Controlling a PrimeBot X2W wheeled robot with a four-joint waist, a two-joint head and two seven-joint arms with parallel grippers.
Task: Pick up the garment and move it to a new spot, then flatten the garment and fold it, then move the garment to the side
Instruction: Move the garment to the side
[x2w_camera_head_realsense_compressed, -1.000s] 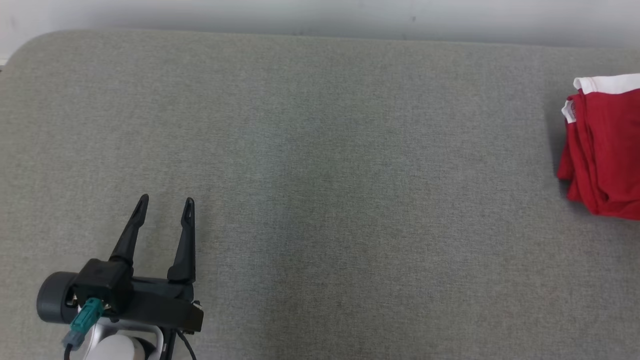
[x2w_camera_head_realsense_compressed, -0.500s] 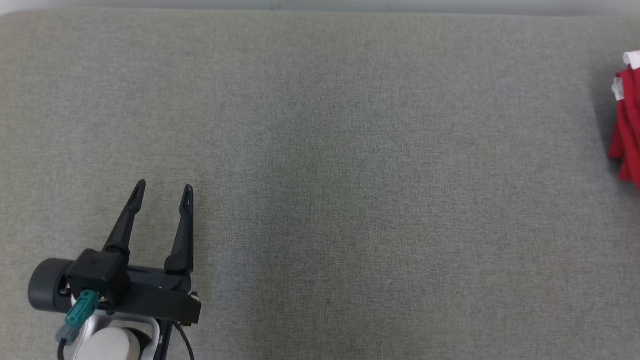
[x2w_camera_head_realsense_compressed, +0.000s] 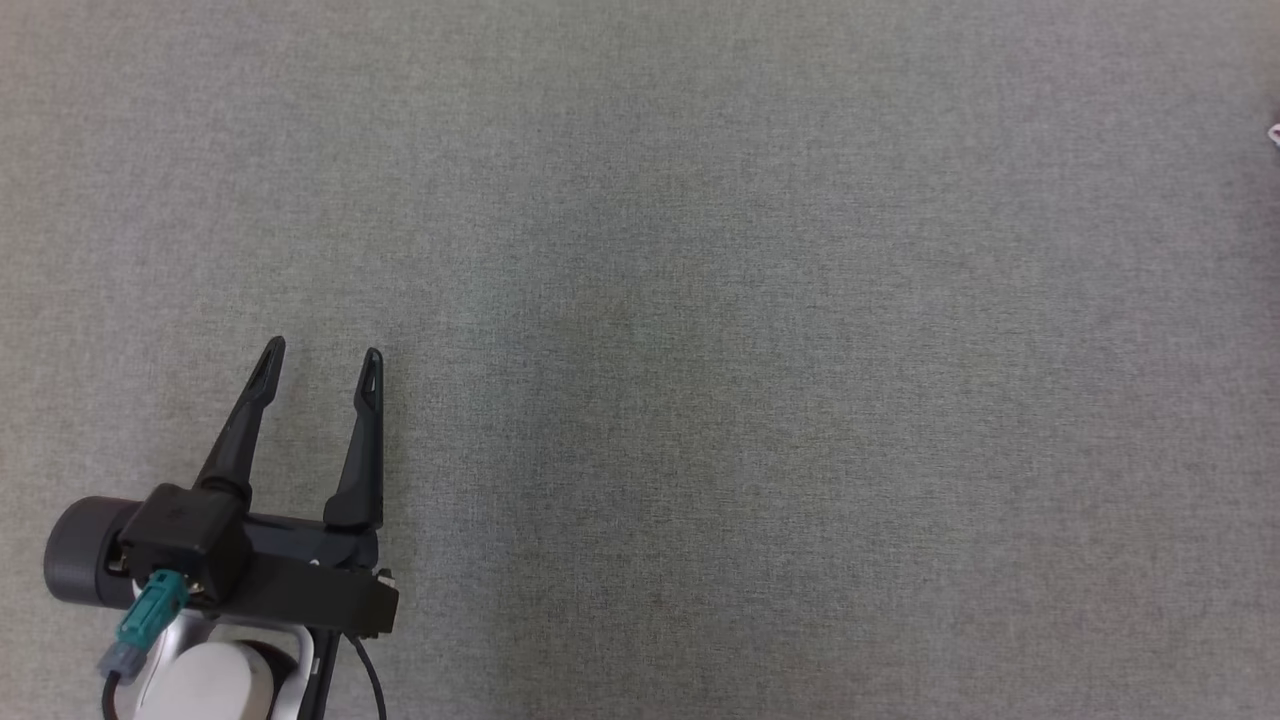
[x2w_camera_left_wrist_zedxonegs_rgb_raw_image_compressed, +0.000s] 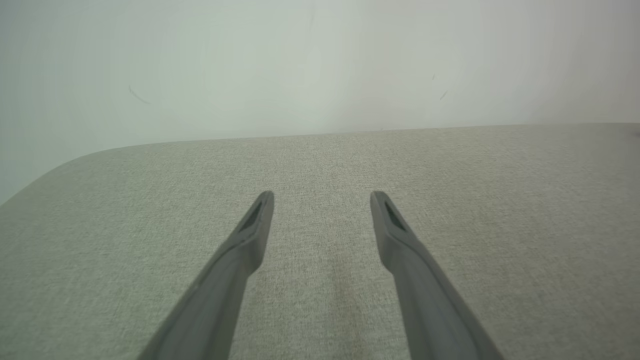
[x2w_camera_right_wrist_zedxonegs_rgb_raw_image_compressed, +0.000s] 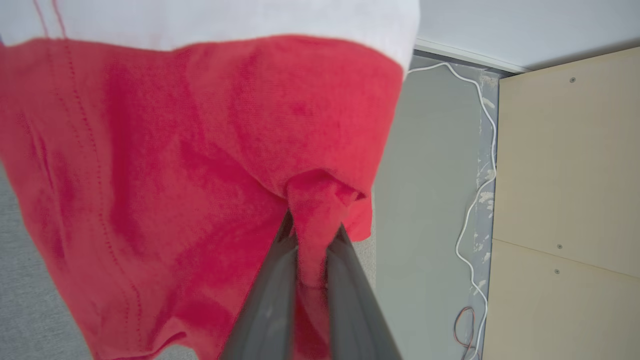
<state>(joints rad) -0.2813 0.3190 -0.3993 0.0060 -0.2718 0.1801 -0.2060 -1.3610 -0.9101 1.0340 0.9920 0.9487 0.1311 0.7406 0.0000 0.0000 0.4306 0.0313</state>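
Right wrist view shows our right gripper clamped on a fold of the red garment. The head camera has turned, and our right gripper has carried the garment almost out of its view at 3 o'clock; our left gripper, at 8 o'clock, stands apart. We judge the sideways move is under way.

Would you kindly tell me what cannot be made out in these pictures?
Right wrist view: the garment runs off the frame's edges, hiding its outline.
Same view: the right gripper has fingertips buried in pinched cloth.
Head view: a pale speck at the right edge, too small to identify.
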